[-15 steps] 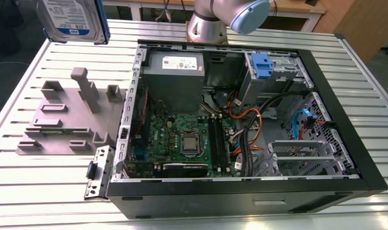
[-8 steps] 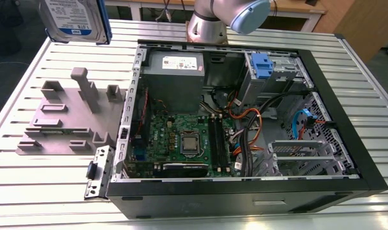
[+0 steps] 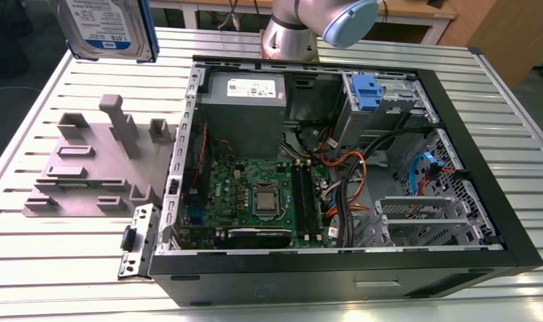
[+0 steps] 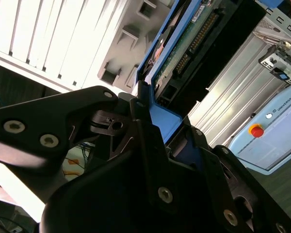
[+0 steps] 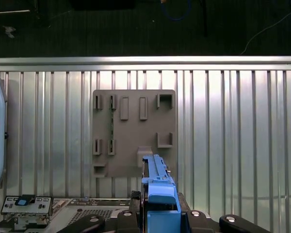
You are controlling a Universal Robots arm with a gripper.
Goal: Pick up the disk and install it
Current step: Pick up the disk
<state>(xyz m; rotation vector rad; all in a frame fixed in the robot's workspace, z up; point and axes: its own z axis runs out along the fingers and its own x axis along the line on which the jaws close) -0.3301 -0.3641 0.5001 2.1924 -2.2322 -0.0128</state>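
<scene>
While gripper (image 5: 161, 217) clamps disk (image 3: 107, 27), arm (image 3: 341, 20) poised aloft.

a table (image 3: 57, 268) of pale metal slats catches bright light along its ridges. beyond its far edge the floor (image 5: 136, 34) is dark, with a blue cable (image 5: 179, 15) lying on it. a wooden cabinet (image 3: 509, 37) stands behind the table at the exterior view's right.

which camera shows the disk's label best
The exterior view: the disk faces that camera with its white-and-blue label. The second wrist view shows its circuit-board underside in the blue carrier; the first wrist view sees it edge-on.
</scene>
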